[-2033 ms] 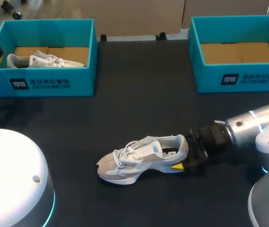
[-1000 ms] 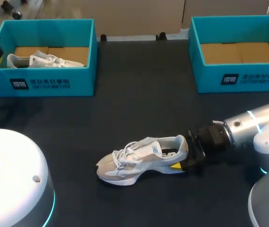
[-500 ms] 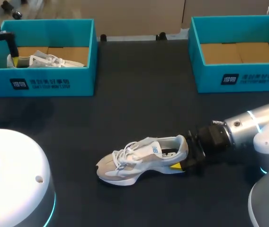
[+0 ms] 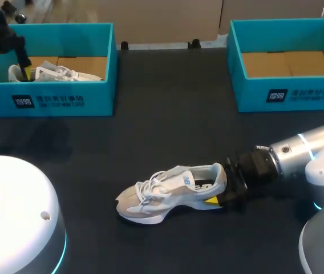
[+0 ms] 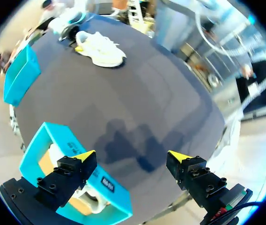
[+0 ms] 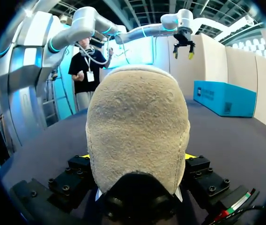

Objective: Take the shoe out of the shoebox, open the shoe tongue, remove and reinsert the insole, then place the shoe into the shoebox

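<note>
Seen from the head camera, the shoe (image 4: 170,193) stands on its sole near the middle of the dark surface (image 4: 167,114), toe toward my left and heel toward my right. The right tool (image 4: 222,197) comes in low from my right and clamps the heel, one yellow tip showing beside the sole. The left shoebox (image 4: 53,100) sits at the far left with a second shoe (image 4: 53,73) inside it, and the right shoebox (image 4: 287,97) at the far right shows only its cardboard floor. The left tool (image 4: 5,80) hangs at the left shoebox, spread wide, one finger above it and the other above the surface beyond its wall. In the left wrist view, the left tool (image 5: 130,161) gapes wide with nothing between its fingers; one finger is over the left shoebox (image 5: 34,154), where the second shoe (image 5: 93,199) lies, the other over bare surface (image 5: 137,103). Well ahead lie the shoe (image 5: 100,49) and the right shoebox (image 5: 18,77). In the right wrist view, the right tool (image 6: 137,161) grips the shoe (image 6: 137,117) by the heel, a finger pressed on each side. Far ahead are the left shoebox (image 6: 224,96) and the left tool (image 6: 182,47) above it.
</note>
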You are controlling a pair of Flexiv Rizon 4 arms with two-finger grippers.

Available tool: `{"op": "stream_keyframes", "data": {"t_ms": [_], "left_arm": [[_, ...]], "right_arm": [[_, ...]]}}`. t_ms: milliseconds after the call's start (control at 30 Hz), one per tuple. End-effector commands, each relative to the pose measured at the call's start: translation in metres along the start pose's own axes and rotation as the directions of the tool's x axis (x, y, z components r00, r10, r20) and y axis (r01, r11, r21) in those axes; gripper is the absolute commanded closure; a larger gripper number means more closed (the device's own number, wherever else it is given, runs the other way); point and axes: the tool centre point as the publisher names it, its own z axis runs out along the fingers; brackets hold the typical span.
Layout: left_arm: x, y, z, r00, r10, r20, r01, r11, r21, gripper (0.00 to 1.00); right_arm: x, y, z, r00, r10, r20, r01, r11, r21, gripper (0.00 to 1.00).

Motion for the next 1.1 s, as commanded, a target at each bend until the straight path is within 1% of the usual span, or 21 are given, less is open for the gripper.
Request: {"op": "stream_keyframes", "data": {"t_ms": [33,67,100,133,167,533,567,633,667,700,733,767,800,833,867,900,967,1000,1033,1100], "left_arm": [[0.005,-0.059,0.022,0.883,-0.467,0.047,0.469,0.873,-0.134,0.00],[0.003,-0.066,0.025,0.843,-0.538,0.032,0.536,0.831,-0.146,0.00],[0.003,-0.076,0.027,0.822,-0.569,0.013,0.564,0.812,-0.147,0.00],[0.003,-0.085,0.030,0.796,-0.605,0.036,0.601,0.782,-0.166,0.00],[0.004,-0.094,0.032,0.798,-0.597,0.080,0.601,0.778,-0.183,0.00],[0.004,-0.094,0.032,0.798,-0.597,0.080,0.601,0.778,-0.183,0.00],[0.003,-0.094,0.032,0.784,-0.619,0.054,0.619,0.771,-0.152,0.00],[0.005,-0.099,0.035,0.715,-0.699,0.007,0.698,0.713,-0.063,0.00],[0.008,-0.103,0.037,0.681,-0.733,-0.004,0.732,0.680,-0.034,0.00],[0.008,-0.109,0.039,0.622,-0.783,-0.007,0.783,0.622,-0.024,0.00],[0.010,-0.115,0.042,0.579,-0.815,-0.002,0.815,0.579,0.008,0.00],[0.012,-0.120,0.043,0.552,-0.834,-0.004,0.834,0.552,0.026,0.00],[0.013,-0.131,0.047,0.452,-0.892,0.018,0.892,0.452,0.031,0.00],[0.014,-0.139,0.050,0.399,-0.916,0.036,0.915,0.401,0.053,0.00],[0.015,-0.147,0.052,0.357,-0.934,0.014,0.933,0.357,0.049,0.00],[0.013,-0.156,0.054,0.269,-0.963,0.012,0.962,0.269,0.037,0.00],[0.008,-0.172,0.060,0.123,-0.992,0.005,0.992,0.123,-0.013,0.00],[0.004,-0.179,0.062,0.066,-0.998,0.014,0.998,0.065,-0.025,0.00],[0.000,-0.186,0.065,0.052,-0.996,0.077,0.998,0.049,-0.045,0.00],[0.000,-0.186,0.065,0.052,-0.996,0.077,0.998,0.049,-0.045,0.00]], "right_arm": [[0.002,0.001,0.001,1.000,-0.001,0.003,0.001,1.000,0.003,1.00],[0.002,0.001,0.001,1.000,-0.001,0.003,0.001,1.000,0.003,1.00],[0.002,0.001,0.001,1.000,-0.001,0.003,0.001,1.000,0.003,1.00],[0.002,0.001,0.001,1.000,-0.001,0.003,0.001,1.000,0.003,1.00],[0.002,0.001,0.001,1.000,-0.001,0.003,0.001,1.000,0.003,1.00],[0.002,0.001,0.001,1.000,-0.001,0.003,0.001,1.000,0.003,1.00],[0.002,0.001,0.001,1.000,-0.001,0.003,0.001,1.000,0.003,1.00],[0.002,0.001,0.001,1.000,-0.001,0.003,0.001,1.000,0.003,1.00],[0.002,0.001,0.001,1.000,-0.001,0.003,0.001,1.000,0.003,1.00],[0.002,0.001,0.001,1.000,-0.001,0.003,0.001,1.000,0.003,1.00],[0.002,0.001,0.001,1.000,-0.001,0.003,0.001,1.000,0.003,1.00],[0.002,0.001,0.001,1.000,-0.001,0.003,0.001,1.000,0.003,1.00],[0.002,0.001,0.001,1.000,-0.001,0.003,0.001,1.000,0.003,1.00],[0.002,0.001,0.001,1.000,-0.001,0.003,0.001,1.000,0.003,1.00],[0.002,0.001,0.001,1.000,-0.001,0.003,0.001,1.000,0.003,1.00],[0.002,0.001,0.001,1.000,-0.001,0.003,0.001,1.000,0.003,1.00],[0.002,0.001,0.001,1.000,-0.001,0.003,0.001,1.000,0.003,1.00],[0.002,0.001,0.001,1.000,-0.001,0.003,0.001,1.000,0.003,1.00],[0.002,0.001,0.001,1.000,-0.001,0.003,0.001,1.000,0.003,1.00],[0.002,0.001,0.001,1.000,-0.001,0.003,0.001,1.000,0.003,1.00]]}}
